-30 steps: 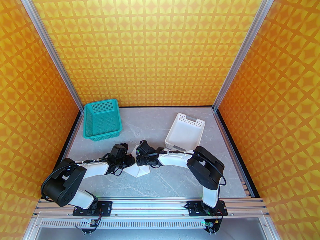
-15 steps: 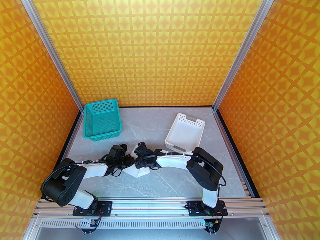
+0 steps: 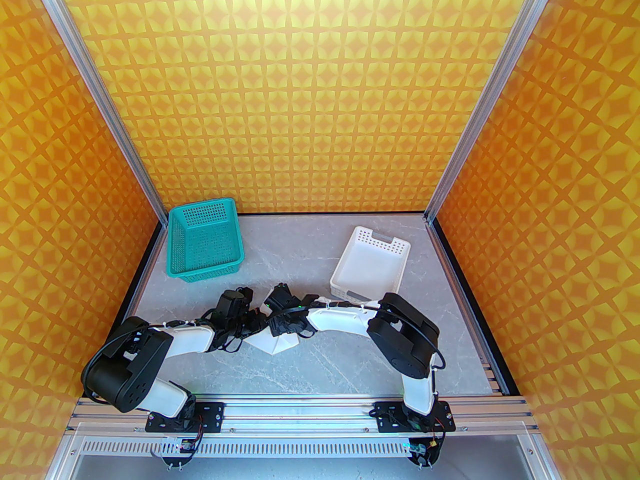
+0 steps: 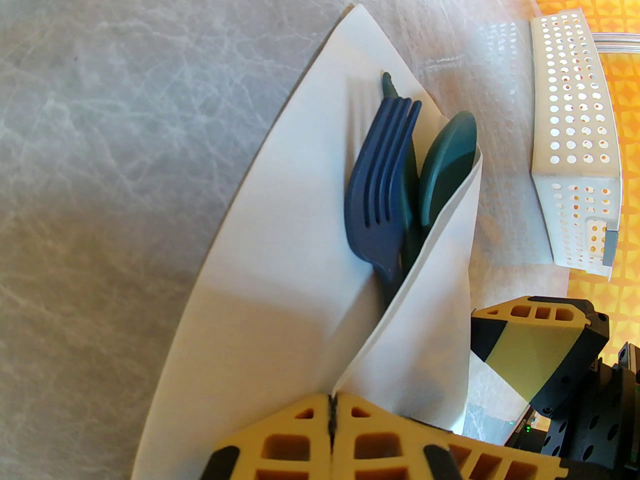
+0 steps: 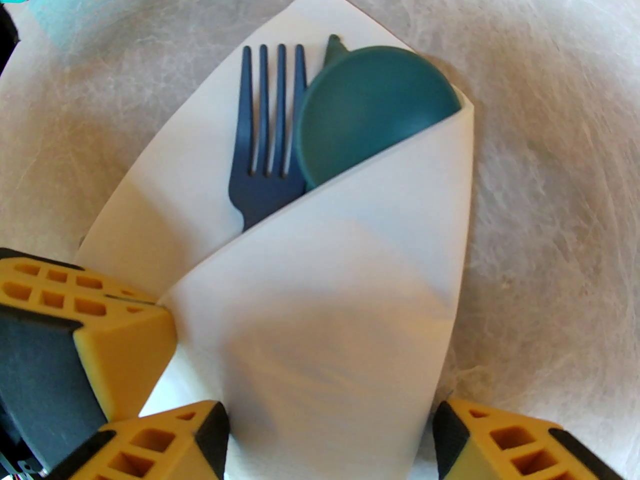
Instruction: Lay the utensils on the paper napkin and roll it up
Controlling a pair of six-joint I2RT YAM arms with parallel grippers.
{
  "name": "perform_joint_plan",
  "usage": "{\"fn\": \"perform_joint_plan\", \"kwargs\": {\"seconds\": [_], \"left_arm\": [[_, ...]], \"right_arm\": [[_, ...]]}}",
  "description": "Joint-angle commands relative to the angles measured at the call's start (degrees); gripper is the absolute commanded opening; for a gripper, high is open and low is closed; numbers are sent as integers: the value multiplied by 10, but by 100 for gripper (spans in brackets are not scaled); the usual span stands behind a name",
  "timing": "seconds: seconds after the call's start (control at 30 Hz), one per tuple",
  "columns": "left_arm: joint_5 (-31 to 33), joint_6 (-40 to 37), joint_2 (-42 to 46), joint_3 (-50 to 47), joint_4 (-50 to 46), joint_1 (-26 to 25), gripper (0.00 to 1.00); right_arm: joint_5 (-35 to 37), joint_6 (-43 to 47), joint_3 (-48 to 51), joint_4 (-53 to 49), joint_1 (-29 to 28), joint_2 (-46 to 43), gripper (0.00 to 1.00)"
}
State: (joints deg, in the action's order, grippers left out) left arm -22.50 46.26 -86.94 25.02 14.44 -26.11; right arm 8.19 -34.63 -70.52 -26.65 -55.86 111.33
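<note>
The paper napkin (image 5: 340, 318) lies on the grey table with one flap folded over the utensils. A dark blue fork (image 5: 265, 133), a teal spoon (image 5: 375, 108) and a knife tip (image 5: 332, 48) stick out of the fold. The left wrist view shows the same fork (image 4: 380, 183) and spoon (image 4: 447, 163). My left gripper (image 4: 332, 418) is shut, pinching the flap's corner of the napkin (image 4: 280, 268). My right gripper (image 5: 330, 443) is open, one finger on each side of the folded flap. From above, both grippers, left (image 3: 255, 320) and right (image 3: 280, 324), meet over the napkin (image 3: 275, 343).
A teal basket (image 3: 205, 240) stands at the back left. A white perforated tray (image 3: 370, 268) sits at the back right, just behind the right forearm, and shows beside the napkin (image 4: 575, 133) in the left wrist view. Bare table lies in front of the napkin.
The right arm has shifted a little to the left, bringing its gripper closer over the napkin. The left arm has hardly moved.
</note>
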Motion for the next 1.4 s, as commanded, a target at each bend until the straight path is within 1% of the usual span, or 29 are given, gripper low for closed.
{"fn": "perform_joint_plan", "kwargs": {"seconds": [0.0,0.3,0.53,0.73,0.87,1.03,1.13,1.23,1.37], "left_arm": [[4,-3,-18,-21,-51,1,0],[4,-10,-21,-16,-60,2,0],[9,-16,-23,-12,-71,2,0],[13,-23,-22,-6,-84,2,0],[13,-24,-21,-2,-87,2,0],[13,-25,-21,3,-91,2,0],[13,-25,-20,4,-92,1,0],[13,-25,-19,6,-94,2,0],[13,-25,-18,7,-96,2,0]], "right_arm": [[13,-8,-1,-51,-3,36,70],[17,-11,4,-64,12,26,64],[18,-7,5,-71,17,18,58],[15,11,5,-76,17,3,58],[-28,32,9,-56,19,-22,64],[-81,33,8,-26,30,-50,71],[-87,34,4,-18,44,-52,73],[-92,36,0,-7,51,-45,78],[-68,40,-21,-17,53,-21,78]]}}
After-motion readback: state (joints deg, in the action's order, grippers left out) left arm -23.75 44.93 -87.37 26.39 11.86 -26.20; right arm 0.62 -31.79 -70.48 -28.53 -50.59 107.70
